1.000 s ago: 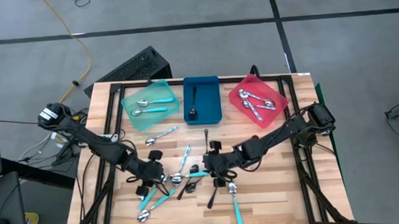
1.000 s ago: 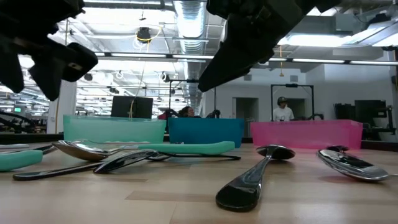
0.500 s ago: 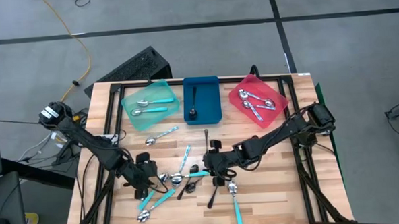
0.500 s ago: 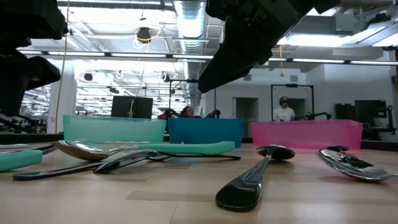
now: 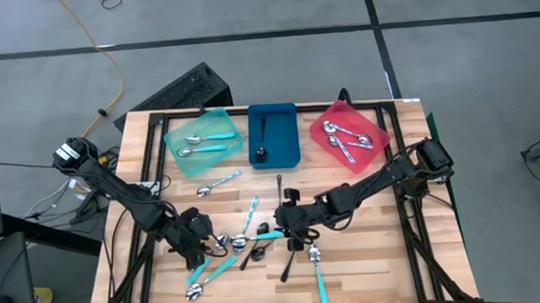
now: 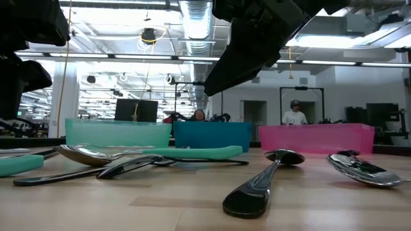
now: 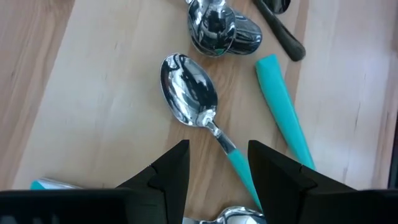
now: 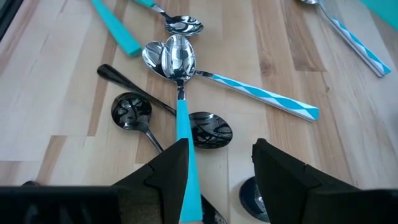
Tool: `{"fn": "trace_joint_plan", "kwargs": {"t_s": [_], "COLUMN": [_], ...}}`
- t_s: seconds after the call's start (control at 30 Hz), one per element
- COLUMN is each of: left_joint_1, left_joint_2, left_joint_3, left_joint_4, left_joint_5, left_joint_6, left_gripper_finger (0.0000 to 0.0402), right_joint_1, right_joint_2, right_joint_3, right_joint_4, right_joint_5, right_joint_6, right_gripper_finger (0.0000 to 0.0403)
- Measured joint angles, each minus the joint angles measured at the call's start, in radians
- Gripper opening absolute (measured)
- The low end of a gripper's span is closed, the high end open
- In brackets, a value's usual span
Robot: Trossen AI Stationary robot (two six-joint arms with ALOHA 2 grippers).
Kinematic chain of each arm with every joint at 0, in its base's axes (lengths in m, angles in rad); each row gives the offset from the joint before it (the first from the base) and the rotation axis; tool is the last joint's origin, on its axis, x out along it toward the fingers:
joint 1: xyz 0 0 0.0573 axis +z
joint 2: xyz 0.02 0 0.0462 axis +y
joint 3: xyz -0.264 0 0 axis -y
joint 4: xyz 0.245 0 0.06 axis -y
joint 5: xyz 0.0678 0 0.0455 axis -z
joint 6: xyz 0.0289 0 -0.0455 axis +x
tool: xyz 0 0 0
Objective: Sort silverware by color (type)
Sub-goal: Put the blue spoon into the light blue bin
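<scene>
Unsorted silverware: a loose scatter of small spoons, teal-handled, all-black and with teal-and-white patterned handles, lies on the wooden table between and just in front of the two grippers, several crossing or touching one another.
Nearest target: a silver-bowled spoon with a teal plastic handle (image 7: 198, 106) lies flat just ahead of the left gripper (image 7: 217, 171), its handle running back between the spread fingers; nothing is gripped.
Left gripper: low over the near-left end of the scatter in the high view (image 5: 194, 242), jaws apart and empty.
Right gripper: hovering over the right side of the scatter (image 5: 291, 225), fingers parted with nothing between them; below it, in its wrist view, lie two black spoons (image 8: 134, 112) and a teal-handled spoon (image 8: 180, 68).
Sorted so far: the teal rectangular plastic tray (image 5: 173, 133) holds two teal-handled spoons, the blue tray (image 5: 291, 132) one black spoon, the red tray (image 5: 319, 133) a few spoons with teal-and-white patterned handles.
Left to do: by my count roughly a dozen spoons lie outside the trays, one near the blue tray, another near the teal tray; I judge the sort under halfway done.
Step in hand: likely the left gripper closing on the teal-handled spoon.
</scene>
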Motion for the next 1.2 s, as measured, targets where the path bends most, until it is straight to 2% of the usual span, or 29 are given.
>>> {"fn": "trace_joint_plan", "kwargs": {"t_s": [0.23, 0.5, 0.67, 0.8, 0.93, 1.03, 1.2], "left_joint_1": [-0.002, -0.007, -0.01, -0.011, -0.011, -0.011, -0.014], "left_joint_2": [0.0, 0.001, 0.068, 0.147, 0.226, 0.294, 0.375], "left_joint_3": [0.0, 0.0, 0.015, 0.09, 0.212, 0.289, 0.353], "left_joint_4": [0.012, -0.002, -0.003, -0.04, -0.198, -0.291, -0.297], "left_joint_5": [-0.006, -0.058, -0.054, -0.043, -0.084, -0.097, -0.066], "left_joint_6": [-0.01, -0.017, -0.017, 0.018, 0.048, 0.036, -0.058], "left_gripper_finger": [0.0147, 0.0147, 0.0147, 0.0147, 0.0147, 0.0147, 0.0147], "right_joint_1": [0.0, 0.0, 0.0, 0.0, 0.0, 0.0, 0.0], "right_joint_2": [0.0, 0.0, 0.0, 0.0, 0.0, 0.0, 0.0], "right_joint_3": [0.0, 0.0, 0.0, 0.0, 0.0, 0.0, 0.0], "right_joint_4": [0.0, 0.0, 0.0, 0.0, 0.0, 0.0, -0.001], "right_joint_5": [0.0, 0.0, 0.0, 0.0, 0.0, 0.0, 0.0], "right_joint_6": [0.0, 0.0, 0.005, 0.008, 0.008, 0.011, 0.025], "right_gripper_finger": [0.0198, 0.0198, 0.0198, 0.0198, 0.0198, 0.0198, 0.0198]}}
